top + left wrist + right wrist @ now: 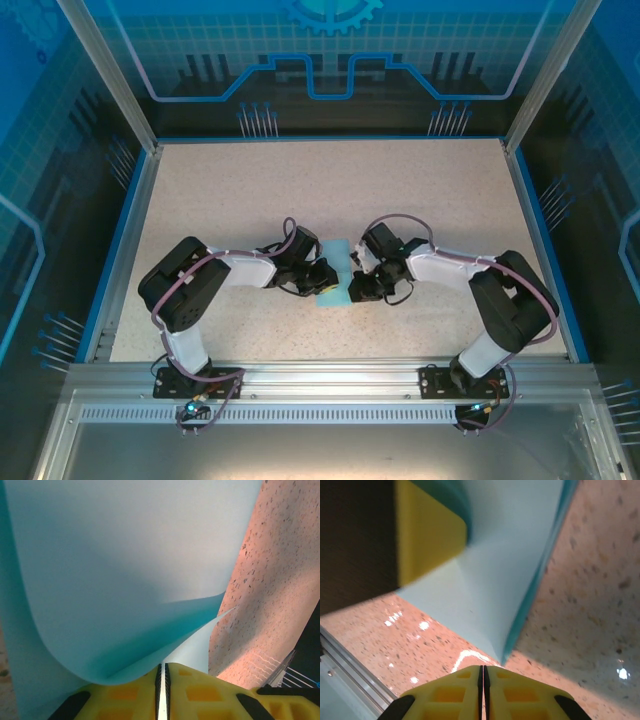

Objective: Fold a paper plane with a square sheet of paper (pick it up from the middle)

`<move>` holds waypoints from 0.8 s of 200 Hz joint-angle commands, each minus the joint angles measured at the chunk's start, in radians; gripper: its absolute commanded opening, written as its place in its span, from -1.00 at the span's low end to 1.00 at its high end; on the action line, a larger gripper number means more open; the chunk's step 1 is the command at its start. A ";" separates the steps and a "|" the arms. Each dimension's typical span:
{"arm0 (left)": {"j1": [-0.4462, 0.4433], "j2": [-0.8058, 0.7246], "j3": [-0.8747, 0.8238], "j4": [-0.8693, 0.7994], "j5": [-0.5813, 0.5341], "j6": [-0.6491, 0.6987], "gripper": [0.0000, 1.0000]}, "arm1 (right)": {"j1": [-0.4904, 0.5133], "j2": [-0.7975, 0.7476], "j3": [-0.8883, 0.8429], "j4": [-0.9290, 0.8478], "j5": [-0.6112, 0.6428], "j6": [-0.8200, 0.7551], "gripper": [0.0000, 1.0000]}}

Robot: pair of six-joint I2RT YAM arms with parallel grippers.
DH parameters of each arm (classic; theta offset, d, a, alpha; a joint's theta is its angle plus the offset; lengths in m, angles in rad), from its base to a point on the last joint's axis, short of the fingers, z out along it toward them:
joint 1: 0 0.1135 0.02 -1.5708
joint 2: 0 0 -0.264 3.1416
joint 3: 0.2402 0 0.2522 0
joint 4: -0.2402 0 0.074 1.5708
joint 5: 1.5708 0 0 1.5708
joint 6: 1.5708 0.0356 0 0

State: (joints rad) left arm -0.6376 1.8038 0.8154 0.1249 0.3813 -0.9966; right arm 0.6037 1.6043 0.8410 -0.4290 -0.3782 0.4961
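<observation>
the left gripper (161, 671) has its yellow jaws pressed together on an edge of the square sheet of paper (125, 570), which rises out of the pinch and bows over in a soft curve, one layer arching above another. the right gripper (482, 672) is closed too, its jaws meeting with no gap to see. a corner of the sheet comes down to just in front of its tips, and i cannot tell whether it nips that corner or merely sits beside it. both grippers meet nose to nose a little nearer than the middle of the table (300, 190). the sheet stands between them there, partly raised off the table's speckled top, and from above it shows as a narrow blue strip. judging by this, the pick-up is done and the first fold is in hand: the paper is bent over on itself, but i see no pressed crease. the centre crease, the slanted nose folds and the wings all look left to do, so the task seems early, with nothing dart-shaped on the table
</observation>
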 commanded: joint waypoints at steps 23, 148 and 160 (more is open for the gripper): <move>0.005 0.010 -0.013 -0.037 -0.050 -0.013 -0.68 | 0.015 0.100 0.075 0.027 -0.027 -0.004 -0.76; 0.008 -0.001 -0.003 -0.037 -0.062 -0.017 -0.68 | -0.004 0.142 -0.029 -0.042 0.033 -0.066 -0.77; 0.015 -0.002 -0.001 -0.039 -0.062 -0.013 -0.67 | -0.005 0.143 -0.036 -0.046 0.037 -0.069 -0.77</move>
State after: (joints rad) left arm -0.6376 1.8038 0.8154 0.1253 0.3813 -0.9970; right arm 0.6006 1.7210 0.8604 -0.3832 -0.3767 0.4522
